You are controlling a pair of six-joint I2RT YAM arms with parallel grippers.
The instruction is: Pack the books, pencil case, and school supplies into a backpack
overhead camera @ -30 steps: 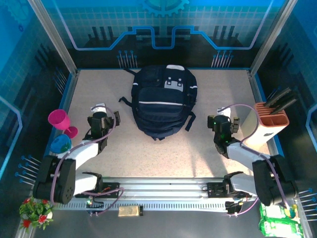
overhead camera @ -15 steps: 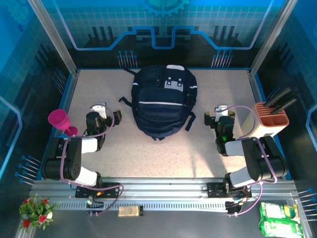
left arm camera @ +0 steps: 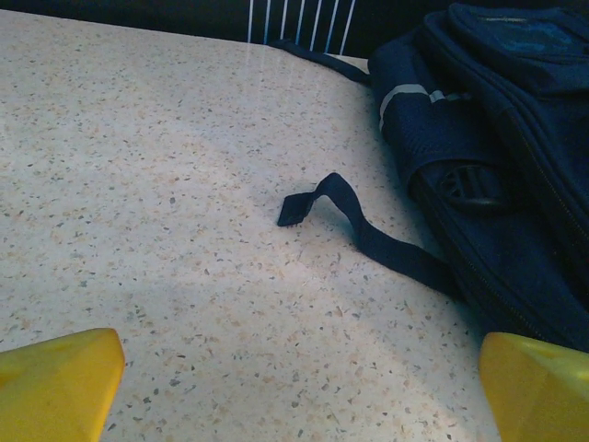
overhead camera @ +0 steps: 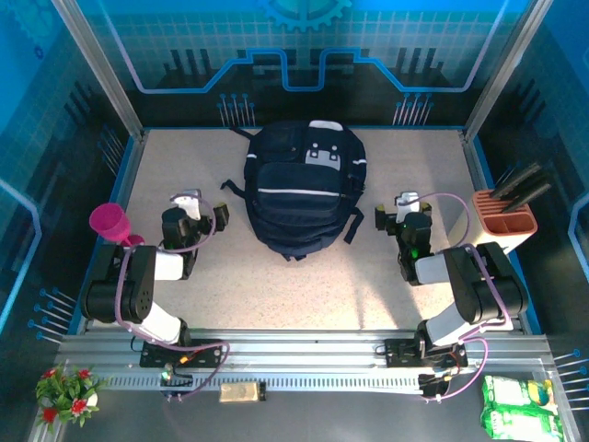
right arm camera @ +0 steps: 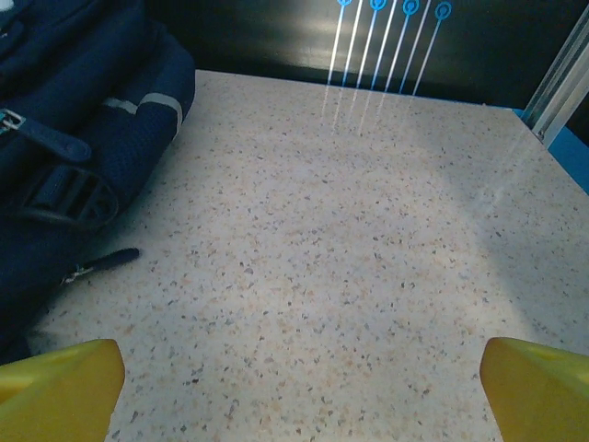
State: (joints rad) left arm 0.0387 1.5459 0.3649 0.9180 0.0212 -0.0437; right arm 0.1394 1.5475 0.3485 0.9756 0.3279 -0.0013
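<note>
The backpack (overhead camera: 304,189) lies flat on the table (overhead camera: 276,295), centred and toward the far edge, with the left gripper (overhead camera: 189,203) to its left and the right gripper (overhead camera: 407,204) to its right, each near but apart from it. A strap (left arm camera: 368,238) extends from the backpack's left side onto the table ahead of the left gripper. The cup (overhead camera: 109,221) stands at the left table edge and the block holder (overhead camera: 504,226) at the right edge, each outboard of the adjacent arm.

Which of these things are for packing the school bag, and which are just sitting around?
For the job: backpack, left gripper, right gripper, both open.
Just lying about: pink cup, beige holder, flowers, green packets.
</note>
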